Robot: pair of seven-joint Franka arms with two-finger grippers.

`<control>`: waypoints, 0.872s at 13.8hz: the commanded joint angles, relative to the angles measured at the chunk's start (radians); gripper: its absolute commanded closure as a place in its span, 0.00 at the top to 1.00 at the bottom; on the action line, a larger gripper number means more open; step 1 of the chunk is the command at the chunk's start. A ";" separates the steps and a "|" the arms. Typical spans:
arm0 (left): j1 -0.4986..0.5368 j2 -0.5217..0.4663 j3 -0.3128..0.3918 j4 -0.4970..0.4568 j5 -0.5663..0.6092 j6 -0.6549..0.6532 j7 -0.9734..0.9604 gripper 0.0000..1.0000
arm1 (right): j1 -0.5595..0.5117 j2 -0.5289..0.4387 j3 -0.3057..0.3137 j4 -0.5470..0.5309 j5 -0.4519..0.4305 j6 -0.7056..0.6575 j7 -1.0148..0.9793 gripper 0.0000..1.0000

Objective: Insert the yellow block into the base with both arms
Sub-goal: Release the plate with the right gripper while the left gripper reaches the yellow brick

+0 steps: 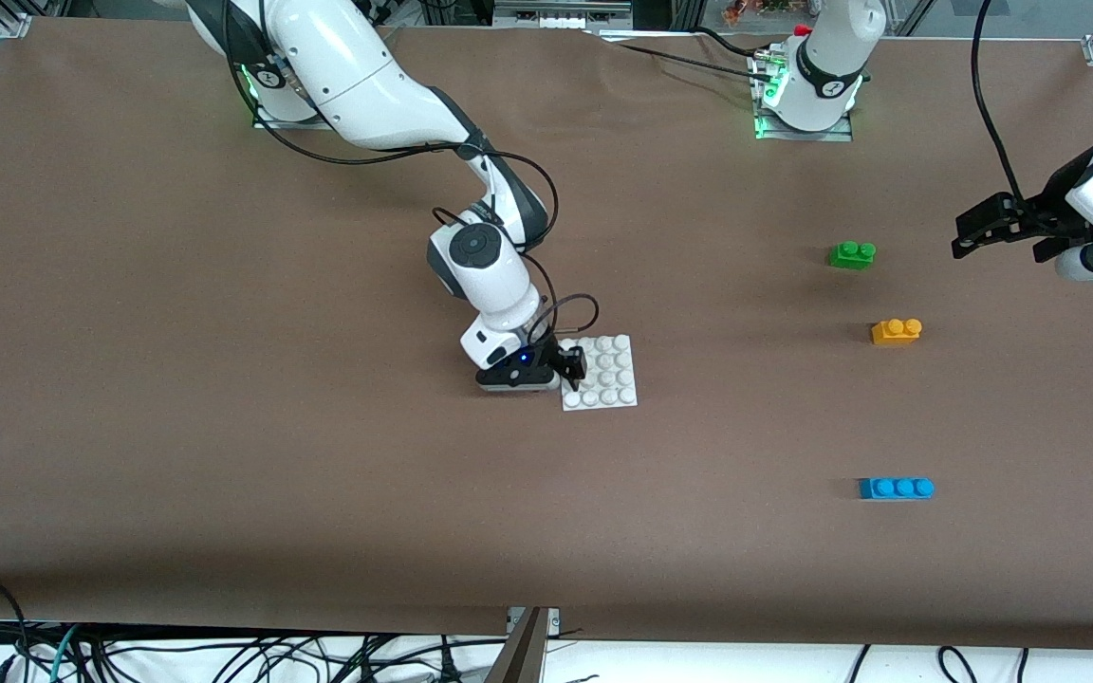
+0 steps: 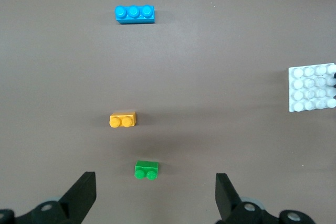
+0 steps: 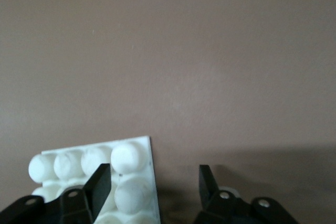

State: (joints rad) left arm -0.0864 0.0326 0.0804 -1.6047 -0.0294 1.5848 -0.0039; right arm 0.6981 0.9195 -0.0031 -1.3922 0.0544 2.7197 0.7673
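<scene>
The yellow block point(image 1: 896, 331) lies on the table toward the left arm's end, between the green and blue bricks; it also shows in the left wrist view point(image 2: 123, 120). The white studded base point(image 1: 608, 372) lies mid-table and also shows in the left wrist view point(image 2: 311, 88). My right gripper point(image 1: 570, 370) is open and low at the base's edge. In the right wrist view the right gripper point(image 3: 154, 174) has one finger over the base's point(image 3: 79, 166) studs and the other over bare table. My left gripper point(image 1: 969, 235) is open and empty, held in the air; in the left wrist view the left gripper point(image 2: 155, 182) is wide apart.
A green two-stud brick point(image 1: 852, 254) lies farther from the front camera than the yellow block and also shows in the left wrist view point(image 2: 146, 170). A blue three-stud brick point(image 1: 896, 488) lies nearer and also shows there point(image 2: 135, 13). Brown table cover all around.
</scene>
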 commanded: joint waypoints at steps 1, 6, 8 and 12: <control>0.007 -0.008 0.001 0.002 -0.030 -0.011 0.027 1.00 | -0.087 -0.095 0.015 0.036 0.013 -0.186 -0.052 1.00; 0.008 0.076 0.001 -0.007 -0.015 -0.025 0.027 1.00 | -0.319 -0.431 0.040 -0.097 0.016 -0.646 -0.346 1.00; 0.022 0.114 0.002 -0.001 -0.014 -0.062 0.035 1.00 | -0.452 -0.578 0.081 -0.172 0.016 -0.779 -0.465 1.00; 0.108 0.161 0.001 -0.058 0.041 0.111 0.158 1.00 | -0.641 -0.833 0.081 -0.304 0.012 -0.915 -0.687 1.00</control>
State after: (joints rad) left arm -0.0135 0.1869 0.0843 -1.6304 -0.0186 1.6155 0.0614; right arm 0.1388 0.2300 0.0516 -1.5678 0.0556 1.8311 0.1748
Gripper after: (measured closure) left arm 0.000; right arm 0.000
